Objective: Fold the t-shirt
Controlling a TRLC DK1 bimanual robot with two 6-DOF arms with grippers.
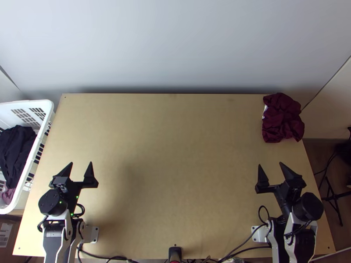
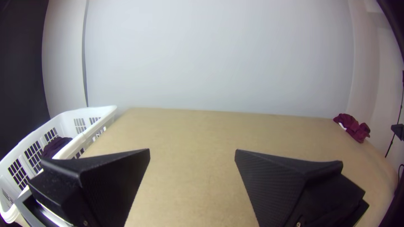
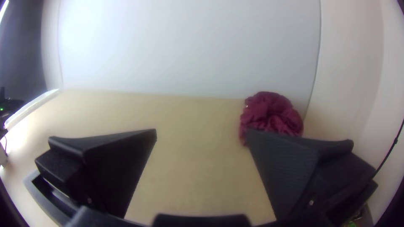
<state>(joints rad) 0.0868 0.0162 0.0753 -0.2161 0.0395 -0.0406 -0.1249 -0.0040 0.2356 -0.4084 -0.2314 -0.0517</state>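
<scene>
Two released and empty: left claw (image 1: 81,162), right claw (image 1: 270,164). Maroon t-shirt (image 1: 283,118) bunched at far right corner of tabletop (image 1: 175,153). Looks like fetching stage, folding not begun. Calls next for pinching with right claw, dragging to middle, spreading flat before any fold.

Top view: fixed camera, high above the near edge of the table (image 1: 175,175), facing steeply down and toward the far side; takes in the full tabletop. Left wrist view: mounted on left arm (image 1: 53,233), low over near left, facing the far wall (image 1: 175,44). Right wrist view: mounted on right arm (image 1: 303,241), near right, also facing far; closer to the maroon cloth (image 1: 281,118), far right. Overlap, top and left wrist views: basket (image 1: 26,179), left; tabletop, wall, cloth common to all three.
</scene>
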